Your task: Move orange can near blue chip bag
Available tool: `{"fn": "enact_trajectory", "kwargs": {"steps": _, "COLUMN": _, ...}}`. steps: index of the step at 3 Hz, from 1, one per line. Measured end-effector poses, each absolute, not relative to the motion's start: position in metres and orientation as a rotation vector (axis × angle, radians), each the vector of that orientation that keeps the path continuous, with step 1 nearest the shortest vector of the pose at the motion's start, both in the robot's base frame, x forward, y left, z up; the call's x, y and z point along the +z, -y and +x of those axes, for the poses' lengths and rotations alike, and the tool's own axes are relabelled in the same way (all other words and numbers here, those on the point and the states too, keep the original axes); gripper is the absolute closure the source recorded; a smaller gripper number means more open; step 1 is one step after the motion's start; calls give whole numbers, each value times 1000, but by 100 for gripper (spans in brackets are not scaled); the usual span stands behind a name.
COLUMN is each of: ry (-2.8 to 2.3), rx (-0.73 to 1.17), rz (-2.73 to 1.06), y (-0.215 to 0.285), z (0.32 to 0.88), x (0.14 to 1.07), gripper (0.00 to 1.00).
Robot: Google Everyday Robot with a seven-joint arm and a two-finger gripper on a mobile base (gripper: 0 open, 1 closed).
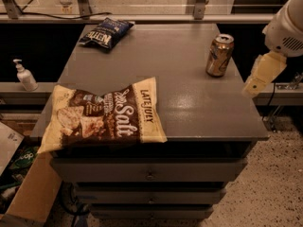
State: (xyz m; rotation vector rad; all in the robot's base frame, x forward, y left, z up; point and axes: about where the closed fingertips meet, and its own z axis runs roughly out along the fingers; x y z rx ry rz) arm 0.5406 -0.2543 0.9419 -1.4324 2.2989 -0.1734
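Note:
The orange can [219, 55] stands upright on the right side of the grey cabinet top [189, 103], orange-gold with a silver top. The blue chip bag [106, 32] lies at the far left corner of the top, with white "Kettle" lettering. My gripper [258, 79] hangs at the right edge of the view, just beyond the cabinet's right edge, a little right of the can and lower in the view. It holds nothing that I can see and does not touch the can.
A large cream-and-brown "Late July" bag [104, 115] lies at the front left of the top. Drawers [149, 174] are below. A pump bottle [23, 75] stands on a ledge to the left, and a cardboard box [33, 197] sits on the floor.

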Motion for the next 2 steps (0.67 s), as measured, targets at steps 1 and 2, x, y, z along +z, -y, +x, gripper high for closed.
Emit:
{"fn": "enact_trajectory", "kwargs": {"steps": 1, "ry": -2297, "rx": -135, "rz": -1327, "y": 277, "z": 580, "x": 903, "gripper": 0}}
{"fn": "enact_trajectory", "kwargs": {"steps": 2, "ry": -2260, "rx": -50, "rz": -1245, "y": 287, "z": 616, "x": 872, "gripper": 0}}
